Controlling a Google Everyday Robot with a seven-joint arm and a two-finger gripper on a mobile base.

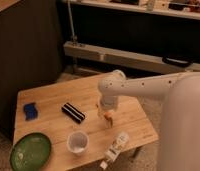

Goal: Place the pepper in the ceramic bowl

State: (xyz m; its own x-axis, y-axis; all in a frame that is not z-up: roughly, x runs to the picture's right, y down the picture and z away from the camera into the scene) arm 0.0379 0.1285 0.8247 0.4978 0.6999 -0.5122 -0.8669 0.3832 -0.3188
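Note:
The pepper [109, 118] shows only as a small orange bit on the wooden table [53, 95], right under my gripper's tip. My gripper [107, 113] hangs from the white arm [143, 87] and points down onto the table's middle right, directly over the pepper. Most of the pepper is hidden by it. The ceramic bowl [30, 151], a shallow dark green dish, sits at the table's front left corner, far to the left of the gripper, with nothing in it.
A translucent white cup [77, 142] stands right of the bowl. A black-and-white striped bar [73, 112] lies left of the gripper. A blue block [29, 110] is at the left. A small bottle [115, 147] lies at the front edge.

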